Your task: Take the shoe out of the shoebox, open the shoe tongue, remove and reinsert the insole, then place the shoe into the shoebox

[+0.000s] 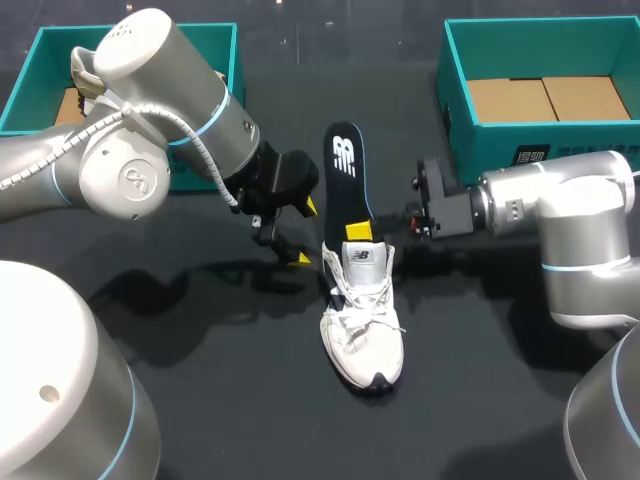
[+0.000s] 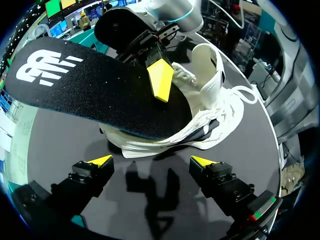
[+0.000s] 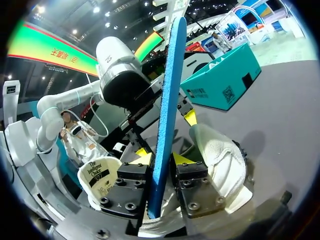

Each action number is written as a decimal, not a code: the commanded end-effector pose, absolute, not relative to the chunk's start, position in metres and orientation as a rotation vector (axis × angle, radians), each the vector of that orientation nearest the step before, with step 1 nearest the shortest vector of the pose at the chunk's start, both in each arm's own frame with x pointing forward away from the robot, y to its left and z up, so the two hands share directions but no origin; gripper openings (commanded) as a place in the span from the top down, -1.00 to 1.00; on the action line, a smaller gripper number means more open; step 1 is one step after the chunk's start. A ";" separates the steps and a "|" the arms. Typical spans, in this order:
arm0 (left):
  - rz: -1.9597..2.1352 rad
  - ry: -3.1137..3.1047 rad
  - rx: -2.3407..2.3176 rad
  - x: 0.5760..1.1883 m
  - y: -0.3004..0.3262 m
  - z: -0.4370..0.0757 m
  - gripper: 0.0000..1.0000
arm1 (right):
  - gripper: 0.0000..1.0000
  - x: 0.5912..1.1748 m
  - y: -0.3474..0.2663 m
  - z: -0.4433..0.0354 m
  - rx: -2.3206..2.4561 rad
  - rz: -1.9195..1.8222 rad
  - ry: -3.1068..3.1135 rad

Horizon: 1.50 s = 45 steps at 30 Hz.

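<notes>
Black insole (image 1: 348, 170) is gripped by the right gripper (image 1: 358, 232), which is closed on its two faces just above the heel opening of the shoe (image 1: 362, 320). The shoe lies on the table (image 1: 200, 400) between the arms, toe toward the robot and heel away. The insole's long axis is lined up with the shoe's: its lower end is tucked in the heel opening and the rest slants up and away. Any slide in or out is judged to follow that line. The left gripper (image 1: 304, 232) is spread wide and empty, just beside the heel on the left, and is well placed to brace the shoe.
</notes>
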<state>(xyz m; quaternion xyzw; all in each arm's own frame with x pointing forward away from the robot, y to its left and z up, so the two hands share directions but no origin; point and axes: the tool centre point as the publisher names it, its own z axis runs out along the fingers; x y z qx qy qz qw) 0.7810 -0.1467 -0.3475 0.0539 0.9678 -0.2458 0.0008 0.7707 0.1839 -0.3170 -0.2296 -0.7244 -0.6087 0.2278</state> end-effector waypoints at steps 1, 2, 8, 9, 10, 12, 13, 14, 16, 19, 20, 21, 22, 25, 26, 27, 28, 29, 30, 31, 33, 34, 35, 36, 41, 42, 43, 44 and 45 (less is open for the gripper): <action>-0.772 3.038 0.171 0.781 -0.146 -0.348 -1.00 | 0.53 0.775 0.186 -0.311 -0.618 -1.660 -2.009; -0.772 3.038 0.171 0.781 -0.146 -0.348 -1.00 | 0.53 0.777 0.187 -0.310 -0.612 -1.659 -2.011; -0.772 3.038 0.171 0.781 -0.146 -0.348 -1.00 | 0.51 0.788 0.199 -0.308 -0.574 -1.636 -2.004; -0.772 3.038 0.171 0.781 -0.146 -0.348 -1.00 | 0.53 0.789 0.199 -0.307 -0.569 -1.633 -2.003; -0.772 3.038 0.171 0.781 -0.146 -0.348 -1.00 | 0.54 0.790 0.200 -0.307 -0.564 -1.630 -2.003; -0.772 3.038 0.171 0.781 -0.146 -0.348 -1.00 | 0.56 0.793 0.201 -0.307 -0.559 -1.627 -2.003; -0.772 3.038 0.171 0.781 -0.146 -0.348 -1.00 | 0.62 0.793 0.201 -0.307 -0.557 -1.627 -2.002; -0.772 3.038 0.171 0.781 -0.146 -0.348 -1.00 | 0.87 0.794 0.200 -0.307 -0.556 -1.627 -2.002; -0.772 3.038 0.171 0.781 -0.146 -0.348 -1.00 | 1.00 0.794 0.200 -0.309 -0.556 -1.629 -2.000; -0.772 3.038 0.171 0.781 -0.146 -0.348 -1.00 | 1.00 0.791 0.197 -0.315 -0.568 -1.638 -1.977; -0.772 3.038 0.171 0.781 -0.146 -0.348 -1.00 | 1.00 0.790 0.196 -0.318 -0.570 -1.641 -1.966; -0.772 3.038 0.171 0.781 -0.146 -0.348 -1.00 | 1.00 0.788 0.195 -0.321 -0.572 -1.642 -1.955; -0.772 3.038 0.171 0.781 -0.146 -0.348 -1.00 | 1.00 0.786 0.194 -0.324 -0.580 -1.643 -1.946; -0.772 3.038 0.171 0.781 -0.146 -0.348 -1.00 | 1.00 0.776 0.190 -0.330 -0.600 -1.650 -1.918; -0.772 3.038 0.171 0.781 -0.146 -0.348 -1.00 | 1.00 0.773 0.189 -0.333 -0.609 -1.654 -1.907; -0.772 3.038 0.171 0.781 -0.146 -0.348 -1.00 | 1.00 0.770 0.188 -0.336 -0.616 -1.657 -1.894; -0.772 3.038 0.171 0.781 -0.146 -0.348 -1.00 | 1.00 0.767 0.187 -0.339 -0.625 -1.660 -1.884; -0.772 3.038 0.171 0.781 -0.146 -0.348 -1.00 | 1.00 0.764 0.187 -0.341 -0.636 -1.664 -1.873; -0.772 3.038 0.171 0.781 -0.146 -0.348 -1.00 | 1.00 0.763 0.187 -0.342 -0.643 -1.666 -1.863; -0.772 3.038 0.171 0.781 -0.146 -0.348 -1.00 | 1.00 0.759 0.186 -0.345 -0.653 -1.667 -1.857; -0.772 3.038 0.171 0.781 -0.146 -0.348 -1.00 | 1.00 0.753 0.186 -0.348 -0.669 -1.675 -1.842; -0.772 3.038 0.171 0.781 -0.146 -0.348 -1.00 | 1.00 0.749 0.186 -0.350 -0.679 -1.678 -1.837; -0.772 3.038 0.171 0.781 -0.146 -0.348 -1.00 | 1.00 0.746 0.186 -0.351 -0.688 -1.682 -1.832; -0.772 3.038 0.171 0.781 -0.146 -0.348 -1.00 | 1.00 0.743 0.185 -0.352 -0.694 -1.686 -1.826; -0.772 3.038 0.171 0.781 -0.146 -0.348 -1.00 | 1.00 0.734 0.185 -0.353 -0.700 -1.709 -1.838; -0.772 3.038 0.171 0.781 -0.146 -0.348 -1.00 | 1.00 0.733 0.186 -0.349 -0.693 -1.714 -1.851; -0.772 3.038 0.171 0.781 -0.146 -0.348 -1.00 | 1.00 0.734 0.186 -0.345 -0.684 -1.717 -1.867; -0.772 3.038 0.171 0.781 -0.146 -0.348 -1.00 | 0.88 0.735 0.187 -0.342 -0.673 -1.720 -1.880; -0.772 3.038 0.171 0.781 -0.146 -0.348 -1.00 | 0.76 0.736 0.187 -0.337 -0.661 -1.722 -1.895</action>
